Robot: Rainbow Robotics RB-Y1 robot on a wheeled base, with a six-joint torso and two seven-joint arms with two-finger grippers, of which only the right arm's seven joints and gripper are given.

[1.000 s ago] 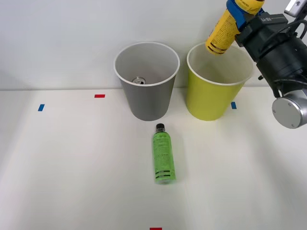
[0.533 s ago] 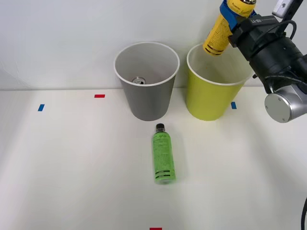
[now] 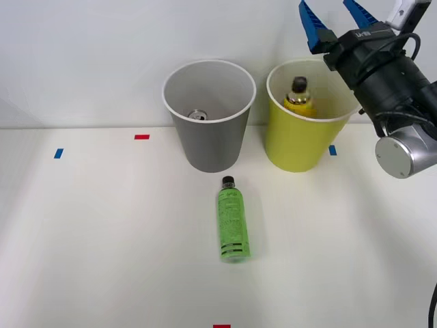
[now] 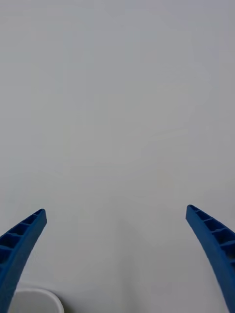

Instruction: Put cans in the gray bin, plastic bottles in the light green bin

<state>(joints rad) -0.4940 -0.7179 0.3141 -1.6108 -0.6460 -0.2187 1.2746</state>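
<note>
The gray bin (image 3: 209, 137) stands at the back of the table, and a can's silvery top (image 3: 197, 115) shows inside it. To its right stands the light green bin (image 3: 300, 140), with the yellow-labelled, black-capped bottle (image 3: 298, 96) upright inside. My right gripper (image 3: 332, 19) hangs open above that bin, holding nothing; in the wrist view its fingers (image 4: 22, 244) point at the bare wall, with a white rim (image 4: 34, 296) beside one finger. The bright green bottle (image 3: 232, 221) lies flat on the table in front of the bins, cap toward the gray bin.
Small red tape marks (image 3: 141, 137) and blue tape marks (image 3: 58, 153) dot the white table. A white wall rises right behind the bins. My right arm's black body (image 3: 396, 82) overhangs the table's right side.
My gripper was shut on the yellow-labelled bottle above the light green bin. It has opened, and the bottle has dropped into that bin.
</note>
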